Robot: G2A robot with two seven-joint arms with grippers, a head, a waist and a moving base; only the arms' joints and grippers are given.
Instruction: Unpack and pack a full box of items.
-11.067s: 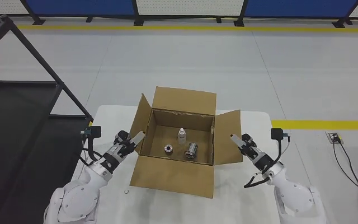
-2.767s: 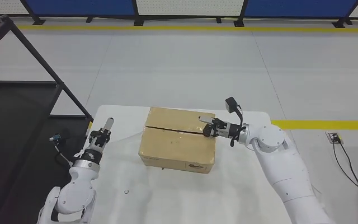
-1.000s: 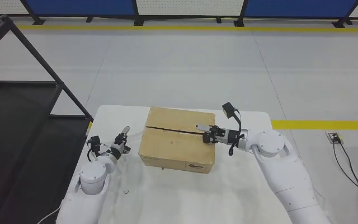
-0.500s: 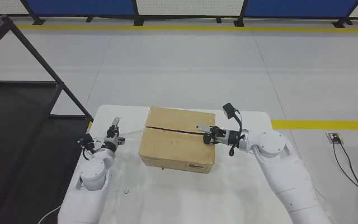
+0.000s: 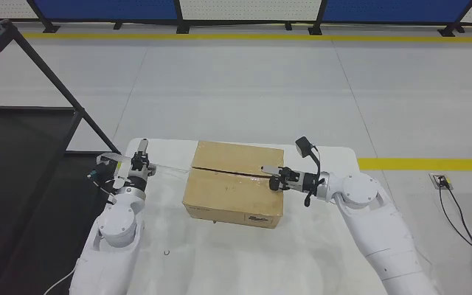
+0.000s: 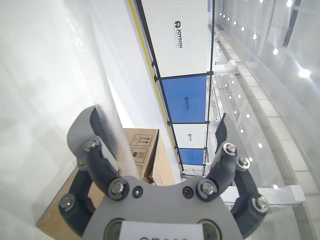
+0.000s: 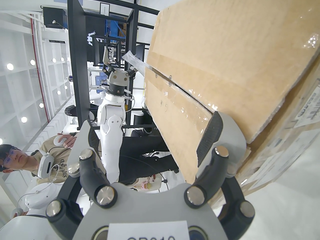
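left arm drawn back, tape trailing
left gripper [image 6: 160, 117] now at white tabletop's [image 5: 221, 254] left edge, jaws wide, clear tape strip [image 5: 171, 169] clinging to one jaw and stretched from closed brown cardboard box [image 5: 234, 184], centre frame; right gripper [image 7: 152, 126] jaws wide at seam's right end. sealing likely underway.

1. A pale grey glossy floor [image 5: 243, 81] spreads ahead of the fingers of the left gripper [image 6: 160, 112], crossed by a yellow painted line [image 5: 221, 35].
2. Past that line stand blue and white perforated panels in black frames [image 6: 175, 33].
3. A black metal rack frame [image 5: 44, 110] stands far beyond the fingers of the right gripper [image 7: 152, 123].
4. Round white ceiling lights [image 6: 275, 51] shine above the left fingers.
5. A white rectangular table [image 5: 221, 254] lies beneath both.
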